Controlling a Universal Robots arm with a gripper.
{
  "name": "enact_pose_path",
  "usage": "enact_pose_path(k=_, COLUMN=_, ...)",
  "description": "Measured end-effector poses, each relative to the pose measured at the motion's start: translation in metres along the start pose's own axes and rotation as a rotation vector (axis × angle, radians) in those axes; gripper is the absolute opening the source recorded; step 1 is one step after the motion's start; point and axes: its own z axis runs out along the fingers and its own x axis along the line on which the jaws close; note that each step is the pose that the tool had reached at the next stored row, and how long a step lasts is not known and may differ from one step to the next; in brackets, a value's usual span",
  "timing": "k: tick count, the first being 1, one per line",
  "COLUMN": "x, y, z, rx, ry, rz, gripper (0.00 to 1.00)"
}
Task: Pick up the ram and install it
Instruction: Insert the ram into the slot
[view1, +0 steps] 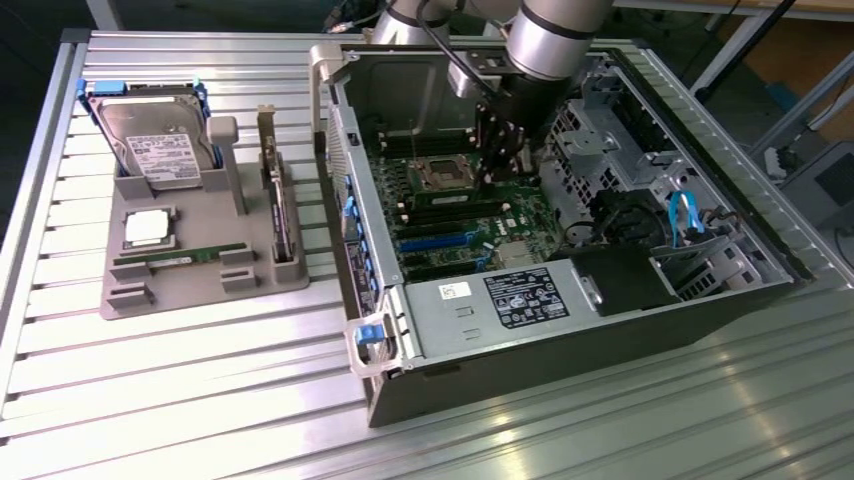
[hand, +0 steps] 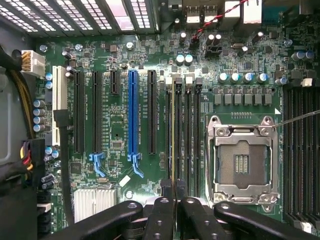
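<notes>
Inside the case (view1: 561, 375), at 3 o'clock of the CPU socket (view1: 438, 173) in the exterior view — gripper (view1: 505, 168) pinched on the ram (hand: 173, 135), seen edge-on along the memory slots (hand: 187, 140); seated or not — can't tell.

Open from above through the case (view1: 574, 360) side, nowhere else. Walled by drive cage (view1: 587, 145) on the exterior view's right and labelled silver box (view1: 514, 298) toward the camera. Tight at the board, with gripper (hand: 174, 200) pinching the ram (hand: 173, 130) right beside CPU socket (hand: 242, 160). Loads of bare table (view1: 200, 410) outside.
</notes>
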Motion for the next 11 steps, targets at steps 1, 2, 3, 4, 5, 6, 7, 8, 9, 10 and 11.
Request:
enact_pose_path(k=1, x=-0.0001, y=-0.0001, z=0.0008, rx=0.0, ry=0.0, rz=0.0, gripper=0.12)
enact_pose_path(k=2, x=-0.0001, y=-0.0001, z=0.0016, rx=0.0, ry=0.0001, rz=0.0, gripper=0.12)
enact_pose_path(k=3, x=-0.0002, y=-0.0002, z=0.0024, rx=0.0, ry=0.0001, rz=0.0, gripper=0.12)
enact_pose_path(k=4, x=-0.0002, y=-0.0002, z=0.0034, rx=0.0, ry=0.0001, rz=0.0, gripper=0.12)
enact_pose_path(k=5, x=-0.0003, y=-0.0003, z=0.0047, rx=0.0, ry=0.0002, rz=0.0, gripper=0.12)
enact_pose_path(k=6, x=-0.0003, y=-0.0003, z=0.0052, rx=-0.0001, ry=0.0004, rz=0.0, gripper=0.12)
enact_pose_path(k=7, x=-0.0004, y=-0.0004, z=0.0059, rx=0.0001, ry=-0.0002, rz=0.0, gripper=0.12)
enact_pose_path(k=8, x=-0.0004, y=-0.0004, z=0.0061, rx=0.0, ry=0.0001, rz=0.0, gripper=0.12)
enact_pose_path(k=9, x=-0.0004, y=-0.0004, z=0.0061, rx=0.0, ry=0.0002, rz=0.0, gripper=0.12)
enact_pose_path(k=10, x=-0.0004, y=-0.0004, z=0.0061, rx=0.0, ry=0.0002, rz=0.0, gripper=0.12)
enact_pose_path(k=11, x=-0.0003, y=-0.0004, z=0.0061, rx=0.0, ry=0.0001, rz=0.0, gripper=0.12)
